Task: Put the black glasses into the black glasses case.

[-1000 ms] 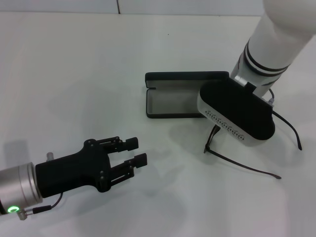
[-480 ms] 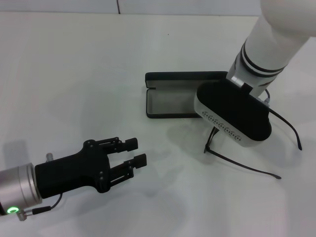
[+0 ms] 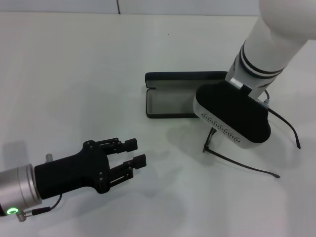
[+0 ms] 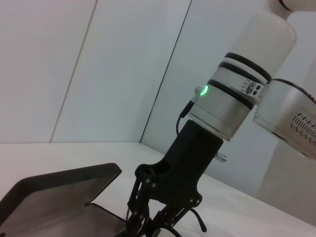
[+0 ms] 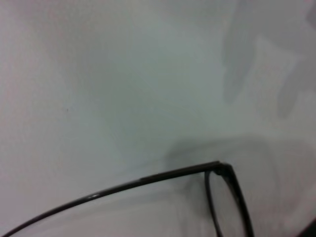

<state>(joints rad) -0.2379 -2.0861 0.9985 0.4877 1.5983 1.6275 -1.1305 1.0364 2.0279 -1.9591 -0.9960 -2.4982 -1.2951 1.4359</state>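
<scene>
The black glasses case point(image 3: 168, 102) lies open on the white table, its grey lining up and its lid point(image 4: 59, 190) tilted back. The black glasses point(image 3: 241, 162) sit just right of the case, mostly hidden under my right wrist housing; their two thin temple arms stretch out toward the front right. In the right wrist view a temple and one lens rim of the glasses point(image 5: 217, 166) show close up. My right gripper point(image 4: 154, 228) points down at the glasses with its fingers drawn together on them. My left gripper point(image 3: 136, 151) rests open at the front left, holding nothing.
White tabletop point(image 3: 74, 74) spreads all round, with a dark seam point(image 3: 118, 7) at the back edge. My right forearm point(image 3: 269, 44) slants in from the back right above the case's right end.
My right wrist has shifted slightly left toward the case, and the glasses' temple arms have moved a little with it. The left arm has not moved.
</scene>
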